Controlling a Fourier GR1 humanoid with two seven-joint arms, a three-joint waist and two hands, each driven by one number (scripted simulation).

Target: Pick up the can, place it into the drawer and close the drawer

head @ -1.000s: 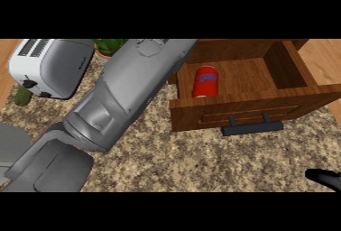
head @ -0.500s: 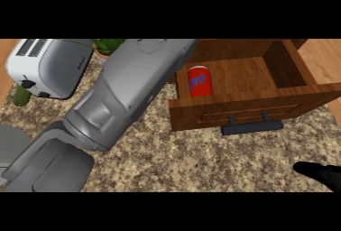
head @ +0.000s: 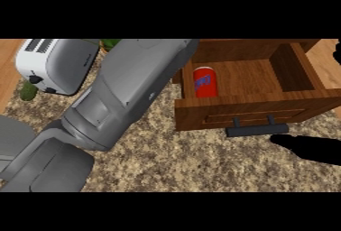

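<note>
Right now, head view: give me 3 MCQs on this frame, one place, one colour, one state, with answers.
1. Where is the can?
A. on the counter beside the toaster
B. inside the drawer, at its left side
C. in the right hand

2. What colour is the drawer's handle?
A. black
B. white
C. red

3. What state is the drawer in?
A. shut flush
B. open
C. lifted off the counter

Answers:
1 B, the red can lies on the drawer's wooden floor against the left wall.
2 A, the bar on the front panel is black.
3 B, its inside shows from above, with the right hand just below the handle.
</note>
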